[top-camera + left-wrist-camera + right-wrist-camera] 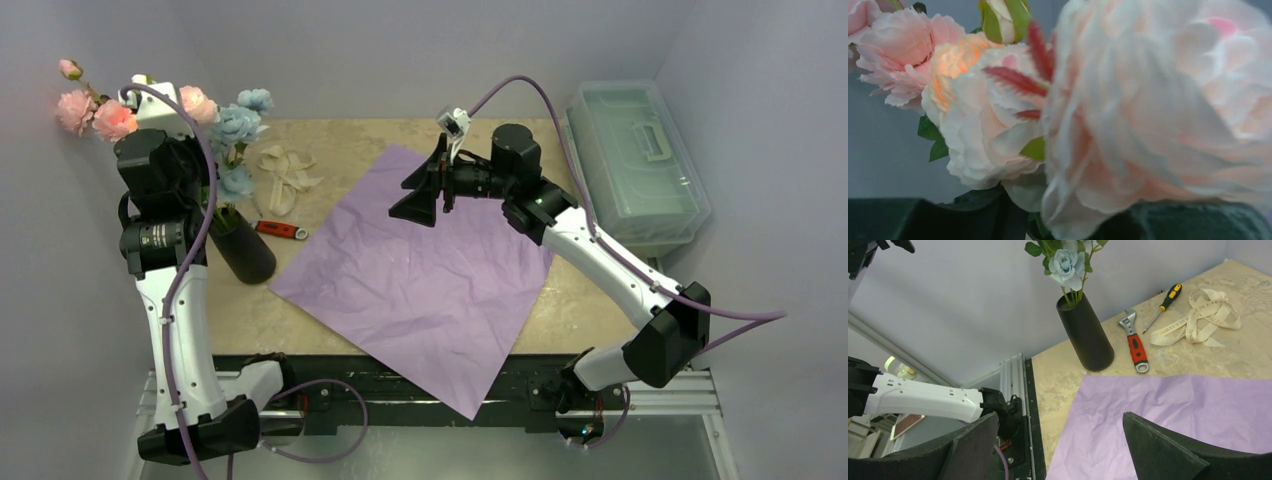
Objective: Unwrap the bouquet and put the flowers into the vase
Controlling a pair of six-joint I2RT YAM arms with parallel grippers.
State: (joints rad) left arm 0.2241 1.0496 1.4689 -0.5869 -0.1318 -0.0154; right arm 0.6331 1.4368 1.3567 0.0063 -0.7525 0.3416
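A table (350, 135) with a beige, marbled top fills the middle of a small booth. Behind its far edge rises a plain back wall (400, 50), pale lilac-grey; matching side walls (40, 260) close in to the table's left and right. At the table's right edge, towards the back, sits a clear plastic lidded box (635, 160) with a handle. An aluminium rail (1014, 377) runs along the table's near edge. The light is soft and even, casting only faint shadows on the tabletop.
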